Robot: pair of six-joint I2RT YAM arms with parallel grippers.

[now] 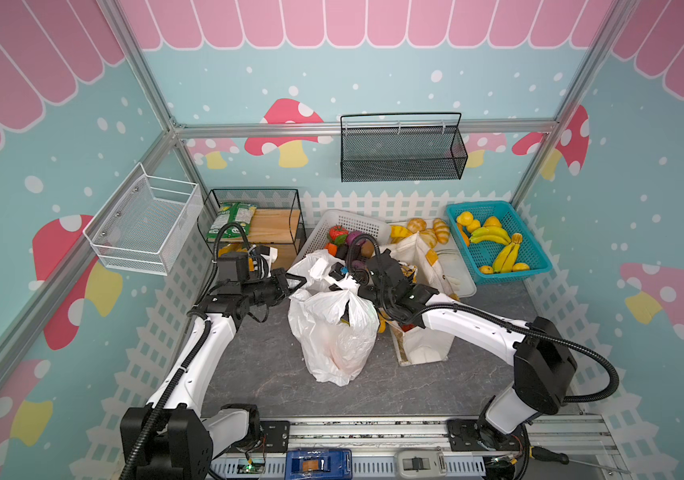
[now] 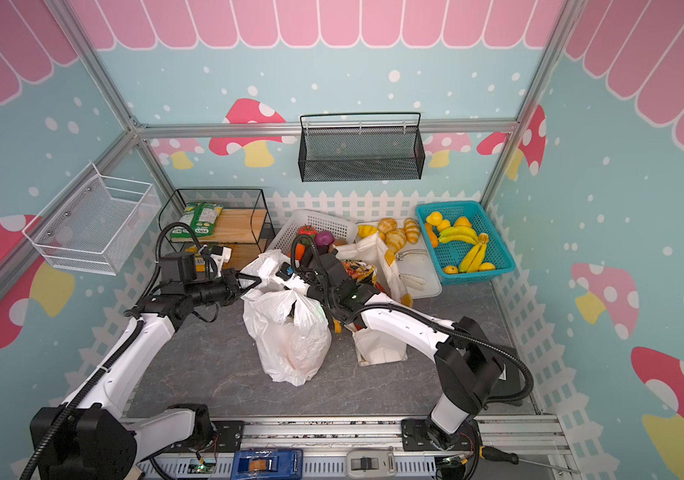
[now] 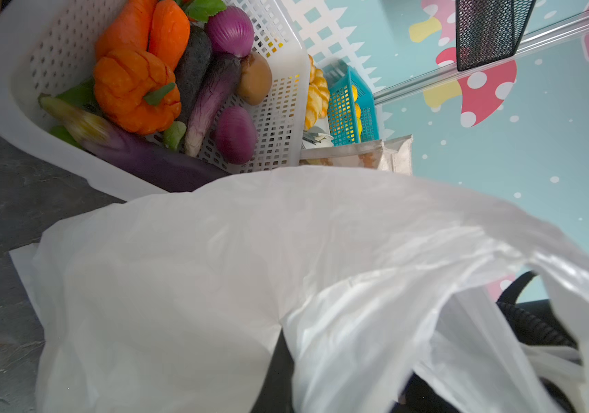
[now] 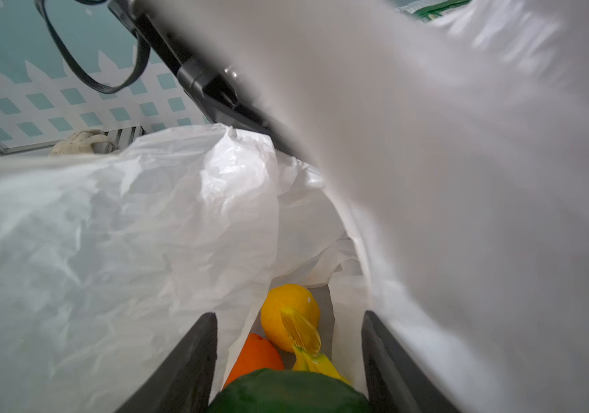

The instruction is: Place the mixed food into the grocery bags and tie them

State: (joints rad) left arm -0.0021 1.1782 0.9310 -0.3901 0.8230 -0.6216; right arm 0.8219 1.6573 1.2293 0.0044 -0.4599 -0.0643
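Pinching the white plastic bag [image 1: 332, 336]: left gripper [image 1: 299, 283] is closed on a fold at the bag's upper edge, film draped across much of its wrist view. Right gripper [image 4: 289, 314] jaws apart, pushed into the bag mouth, plastic against the outer side of both fingers [image 4: 185, 368]. Green lump [image 4: 286, 391] fills the gap at the finger bases; can't tell if it's clamped. Just past the right fingertips, inside the bag: yellow fruit [image 4: 278, 304], orange fruit [image 4: 253, 354] beside it. Under the right forearm: canvas tote [image 1: 423, 345], patterned snack packet [image 2: 358, 269] poking out of its top. Just beyond the left gripper: white basket [image 3: 278, 53] of aubergines [image 3: 210, 93], onions [image 3: 230, 30], carrots [image 3: 167, 32]. Farthest out, past the tote from the right gripper: teal basket [image 1: 479, 205] with bananas [image 1: 506, 253].
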